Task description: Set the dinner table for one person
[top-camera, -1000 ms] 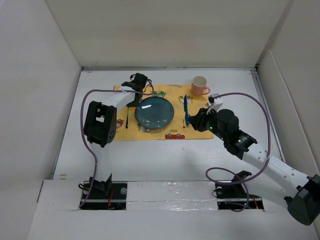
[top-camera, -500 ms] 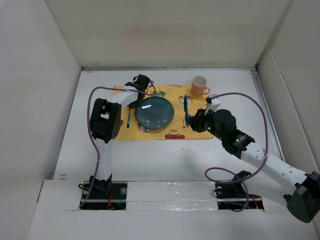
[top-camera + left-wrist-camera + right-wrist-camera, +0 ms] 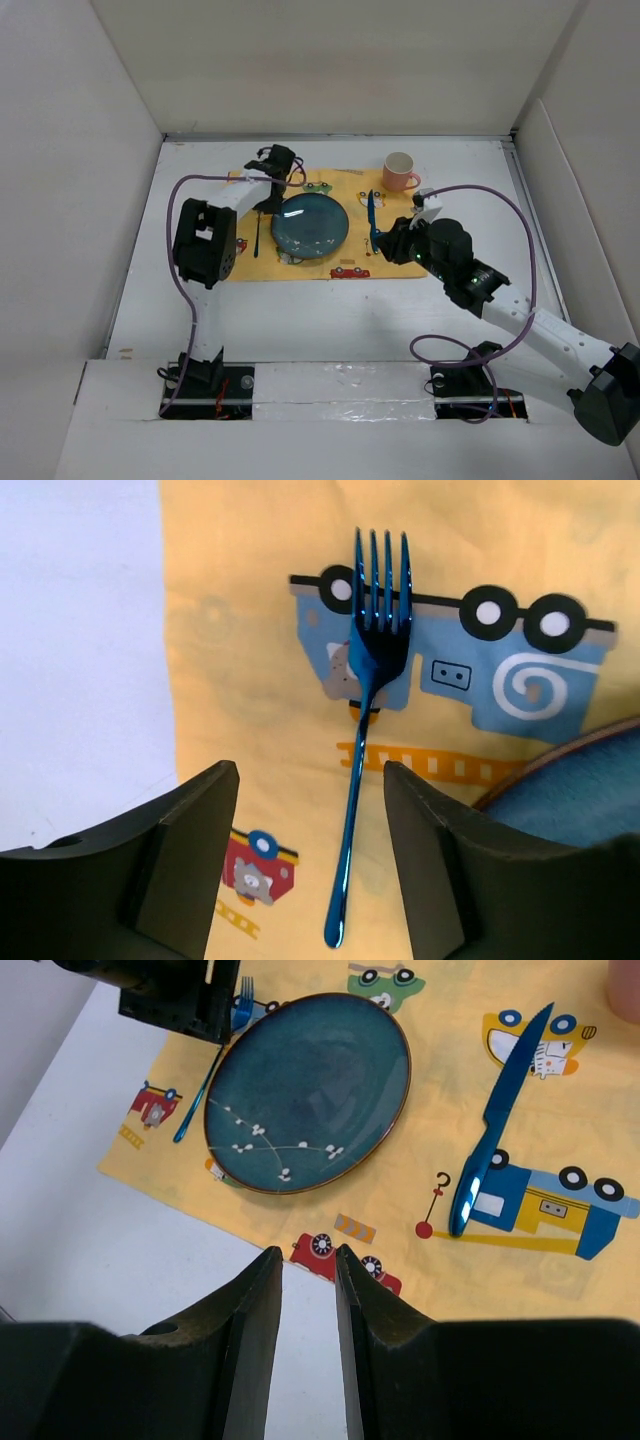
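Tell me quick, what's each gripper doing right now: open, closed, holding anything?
Left gripper: open, empty; the fork lies flat on the placemat between its jaws.
Right gripper: slightly open, holding nothing.

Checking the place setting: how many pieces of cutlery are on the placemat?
2. A blue fork lies on the placemat left of the plate; a blue knife lies right of it. No spoon shows, though part of the placemat is covered.

Placemat [image 3: 310, 268] is yellow (cartoon cars), plate [image 3: 309, 225] teal, fork [image 3: 362, 730] blue, mug [image 3: 400, 172] pink.
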Controlling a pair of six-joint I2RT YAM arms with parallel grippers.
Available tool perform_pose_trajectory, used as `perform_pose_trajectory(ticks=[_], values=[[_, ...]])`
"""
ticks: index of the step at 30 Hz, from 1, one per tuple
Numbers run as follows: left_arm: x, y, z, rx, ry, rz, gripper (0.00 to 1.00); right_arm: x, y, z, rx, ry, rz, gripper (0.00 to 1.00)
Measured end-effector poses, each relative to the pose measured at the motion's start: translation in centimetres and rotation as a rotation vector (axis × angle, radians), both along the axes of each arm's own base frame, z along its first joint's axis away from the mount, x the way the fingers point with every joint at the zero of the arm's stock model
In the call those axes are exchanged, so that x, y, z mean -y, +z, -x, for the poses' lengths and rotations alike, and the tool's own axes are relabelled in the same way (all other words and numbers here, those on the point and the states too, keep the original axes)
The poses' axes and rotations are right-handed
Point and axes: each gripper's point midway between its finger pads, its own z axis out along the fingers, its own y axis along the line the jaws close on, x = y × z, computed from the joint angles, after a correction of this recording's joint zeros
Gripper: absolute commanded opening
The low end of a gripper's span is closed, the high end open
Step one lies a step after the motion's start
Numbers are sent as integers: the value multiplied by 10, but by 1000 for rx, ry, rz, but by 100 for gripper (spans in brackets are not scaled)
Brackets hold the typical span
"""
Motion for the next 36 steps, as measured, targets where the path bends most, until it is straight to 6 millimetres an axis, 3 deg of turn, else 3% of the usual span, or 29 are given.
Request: perform_pose_trajectory(ticks=[1,4,6,9,12,15,17,20,23,24,27,30,33,36], values=[[1,8,-1,19,6,11,58,0,0,0,0,0,0,33],[4,49,-3,113,24,64,59,1,0,0,1,-3,2,18],[8,96,-4,229,32,130,59,0,0,0,3,-2,3,0],[8,184,11,456,36,258,60,-3,2,3,10,10,1,0],[-4,276,50,708,40,385,65,-6,9,8,40,27,-19,0],[-20,323,99,880,42,485,69,-8,18,13,68,42,-41,21],[-27,326,126,928,44,527,71,-7,26,17,91,40,-52,37],[-39,313,163,957,56,570,72,3,46,24,127,10,-77,53],[-48,299,190,974,72,601,75,26,73,31,153,-76,-105,59],[-50,294,197,973,77,607,75,34,104,40,216,-80,-167,59],[-63,298,227,1055,92,651,77,82,168,68,355,-189,-316,59],[-79,312,260,1173,103,705,78,139,210,103,476,-308,-469,59],[-94,335,293,1322,103,771,79,196,228,134,567,-445,-610,59],[-98,338,301,1378,102,799,79,217,219,138,558,-531,-646,59]])
